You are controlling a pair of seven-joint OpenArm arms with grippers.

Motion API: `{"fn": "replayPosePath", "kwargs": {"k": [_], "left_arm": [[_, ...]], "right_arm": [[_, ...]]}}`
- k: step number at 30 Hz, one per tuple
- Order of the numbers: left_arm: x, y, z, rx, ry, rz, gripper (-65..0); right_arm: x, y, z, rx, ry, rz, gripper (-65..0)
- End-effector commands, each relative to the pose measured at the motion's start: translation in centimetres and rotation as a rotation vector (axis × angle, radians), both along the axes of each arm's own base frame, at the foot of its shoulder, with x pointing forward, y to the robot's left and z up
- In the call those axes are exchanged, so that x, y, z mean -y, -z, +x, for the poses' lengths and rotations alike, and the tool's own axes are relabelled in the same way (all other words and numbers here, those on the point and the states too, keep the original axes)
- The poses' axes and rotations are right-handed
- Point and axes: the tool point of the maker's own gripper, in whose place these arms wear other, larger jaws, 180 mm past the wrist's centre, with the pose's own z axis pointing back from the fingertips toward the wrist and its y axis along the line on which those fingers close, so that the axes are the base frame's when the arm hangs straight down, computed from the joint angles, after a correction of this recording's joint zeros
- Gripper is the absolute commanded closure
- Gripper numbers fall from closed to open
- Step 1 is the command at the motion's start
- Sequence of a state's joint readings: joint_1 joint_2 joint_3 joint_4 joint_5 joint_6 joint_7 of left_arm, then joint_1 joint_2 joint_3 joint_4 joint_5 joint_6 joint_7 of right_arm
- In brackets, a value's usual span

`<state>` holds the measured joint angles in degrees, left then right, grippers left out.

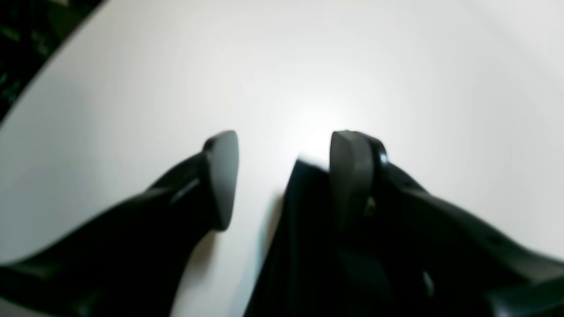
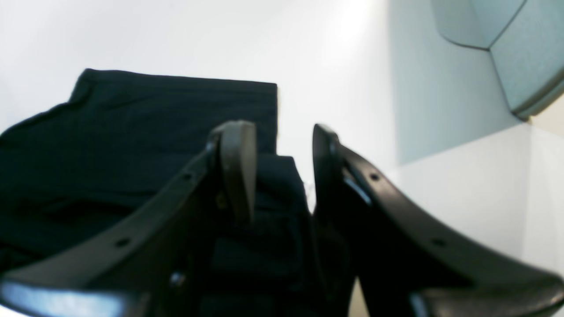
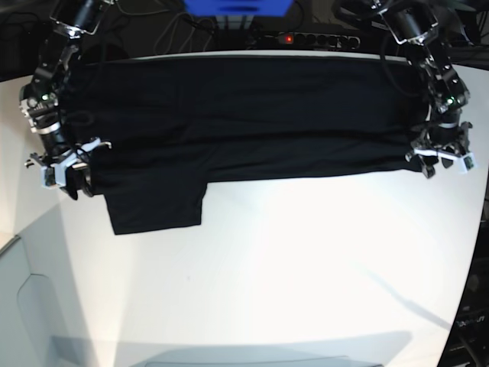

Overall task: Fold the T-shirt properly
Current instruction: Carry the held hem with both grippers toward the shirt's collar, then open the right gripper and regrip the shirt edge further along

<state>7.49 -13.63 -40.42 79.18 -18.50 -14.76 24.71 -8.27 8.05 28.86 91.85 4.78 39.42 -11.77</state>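
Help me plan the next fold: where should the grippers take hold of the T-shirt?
Probably the T-shirt's near long edge, at its two ends, each gripper coming in from its own side. The shirt lies as a wide flat band, and both open grippers sit by those corners.

The T-shirt is spread in a long band across the far part of the surface, reaching almost from side to side. One sleeve juts toward the near edge at the base view's left. The right gripper is placed at that left end of the band, the left gripper at the opposite end. A power strip lies behind the far edge.
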Motion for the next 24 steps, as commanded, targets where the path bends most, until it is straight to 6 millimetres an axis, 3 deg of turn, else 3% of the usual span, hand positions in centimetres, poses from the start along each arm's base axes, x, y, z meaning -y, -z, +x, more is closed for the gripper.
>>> {"fn": "replayPosePath", "kwargs": {"k": [1, 11, 17, 24], "left_arm": [[-0.8, -1.9, 0.9, 0.053, 0.001, 0.034, -32.1], [-1.0, -0.4, 1.2, 0.032, -0.02, -0.006, -31.8], [-1.0, -0.9, 1.8, 0.049, -0.02, -0.006, -18.1], [-1.0, -1.2, 2.0, 0.057, -0.018, -0.002, -15.8]], "right_arm": [[0.4, -1.7, 0.6, 0.059, -0.008, -0.004, -22.5], [0.2, -1.6, 0.6, 0.057, -0.014, -0.002, -22.5], [0.2, -1.6, 0.6, 0.058, -0.014, -0.002, -22.5], [0.2, -1.7, 0.7, 0.059, -0.014, -0.003, -22.5]]}}
